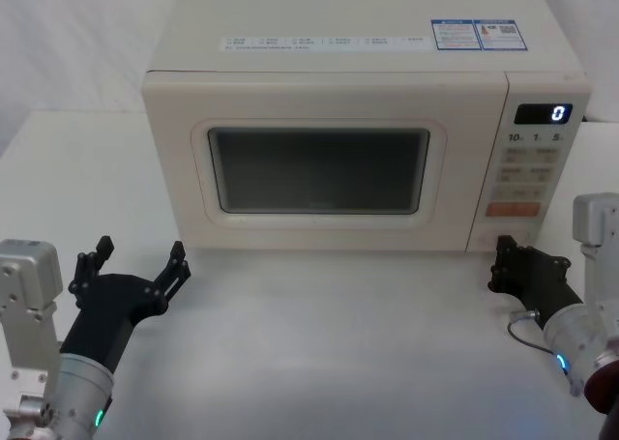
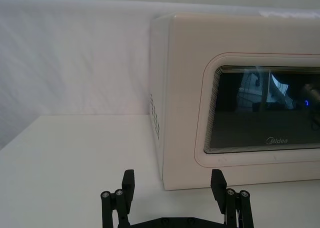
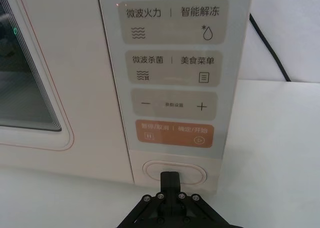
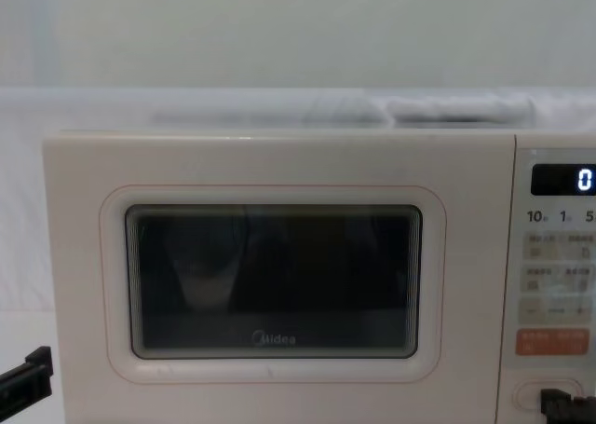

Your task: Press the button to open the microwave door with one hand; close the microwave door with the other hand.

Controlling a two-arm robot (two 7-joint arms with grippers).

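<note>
White tabletop (image 1: 319, 343) carried the microwave (image 1: 348, 92), which stood square to the robot with a pale wall behind it. Its door (image 1: 319, 169) was shut, flush with the front, the dark window and the Midea logo facing forward. On the panel at the right side of the front, the black display (image 1: 543, 113) read "0".

Low on that panel sat the button (image 3: 174, 174), just beneath the orange key (image 3: 174, 135). The right gripper (image 3: 169, 180) was level with it, its fingers closed together into a single tip that lay over the middle of the button. Whether the tip actually touched the button could not be told. From the head view this gripper (image 1: 502, 262) sat just before the lower right corner of the oven, and in the chest view its black end (image 4: 556, 404) overlapped the button (image 4: 535, 396).

The left gripper (image 1: 138, 263) hovered above the table before the lower left corner of the oven, apart from it, with its fingers spread wide and holding nothing. Its own camera showed both fingers (image 2: 128, 185) pointed at that corner.
</note>
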